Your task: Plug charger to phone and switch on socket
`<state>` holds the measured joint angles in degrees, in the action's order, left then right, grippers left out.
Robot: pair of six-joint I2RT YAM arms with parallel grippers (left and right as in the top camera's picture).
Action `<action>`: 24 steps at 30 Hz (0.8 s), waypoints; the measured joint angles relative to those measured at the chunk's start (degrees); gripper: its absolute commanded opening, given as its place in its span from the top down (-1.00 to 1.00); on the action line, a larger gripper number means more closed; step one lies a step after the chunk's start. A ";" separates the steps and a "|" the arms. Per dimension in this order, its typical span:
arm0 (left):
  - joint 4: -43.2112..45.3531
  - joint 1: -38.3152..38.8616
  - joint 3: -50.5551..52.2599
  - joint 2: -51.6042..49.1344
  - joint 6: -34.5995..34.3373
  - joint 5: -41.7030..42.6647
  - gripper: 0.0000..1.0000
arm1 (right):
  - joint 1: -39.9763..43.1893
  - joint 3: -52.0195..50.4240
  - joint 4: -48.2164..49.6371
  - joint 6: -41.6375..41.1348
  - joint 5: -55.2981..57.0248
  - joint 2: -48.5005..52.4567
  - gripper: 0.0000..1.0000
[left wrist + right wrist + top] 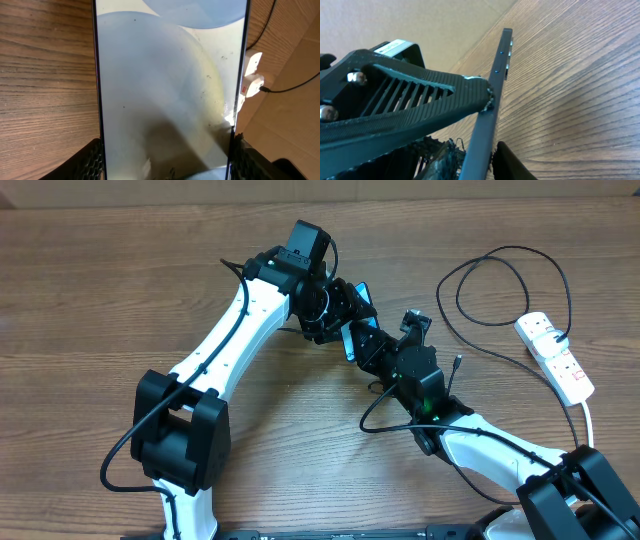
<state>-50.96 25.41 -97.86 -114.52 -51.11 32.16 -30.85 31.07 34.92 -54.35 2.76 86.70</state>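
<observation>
The phone (350, 340) is held up off the table at the middle, between both grippers. In the left wrist view its light blue-teal screen (165, 75) fills the frame, and my left gripper (165, 157) is shut on its two long edges. In the right wrist view I see the phone edge-on (497, 75), and my right gripper (481, 160) is closing on it. The charger, a thin black cable (500, 255), loops on the table at the right; its plug tip (457, 361) lies loose, apart from the phone. The white socket strip (556, 356) lies at the far right.
The socket strip's thick white cord (590, 420) runs toward the front right. The strip and the black cable also show in the left wrist view (252, 75), beyond the phone. A tan cardboard wall (450, 188) bounds the far edge of the wooden table (100, 290).
</observation>
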 measured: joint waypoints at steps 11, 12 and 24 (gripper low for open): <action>-0.13 0.50 0.00 0.00 -0.98 -1.92 0.02 | 0.13 0.00 -0.74 -2.27 -0.66 0.35 0.84; -0.15 0.50 0.00 0.00 -1.03 -2.01 0.00 | 0.13 0.00 -0.70 -2.64 -0.74 0.39 0.85; -0.02 -0.42 -0.07 0.00 -0.83 -1.05 -0.99 | 0.74 0.00 -0.20 -16.24 -6.45 0.72 0.92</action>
<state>-50.98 24.99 -97.93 -114.52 -51.94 31.11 -30.11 31.07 34.72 -70.59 -3.68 87.42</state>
